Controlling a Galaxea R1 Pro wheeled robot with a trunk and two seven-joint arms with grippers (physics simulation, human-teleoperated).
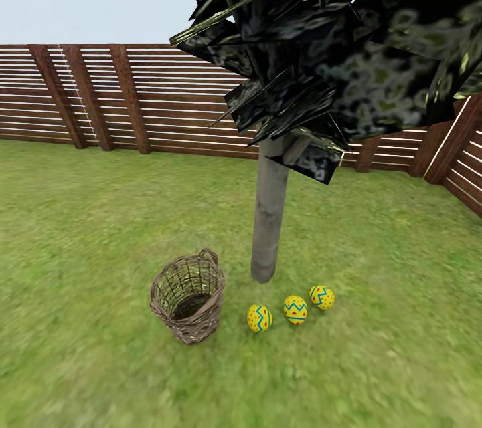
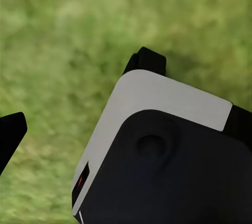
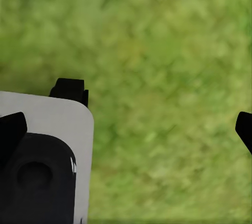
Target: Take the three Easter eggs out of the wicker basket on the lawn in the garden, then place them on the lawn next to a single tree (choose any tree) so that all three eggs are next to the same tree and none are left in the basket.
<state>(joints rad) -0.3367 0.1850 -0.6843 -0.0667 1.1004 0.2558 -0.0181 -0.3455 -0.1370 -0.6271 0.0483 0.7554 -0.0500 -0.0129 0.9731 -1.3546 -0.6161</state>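
Three Easter eggs [image 1: 292, 309] beside tree [image 1: 269, 227]; wicker basket [image 1: 188, 296] seemingly empty.

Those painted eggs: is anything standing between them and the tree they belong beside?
Nothing visible does. The three eggs already lie on the lawn by the foot of the tree, with bare grass between. The basket stands off to one side.
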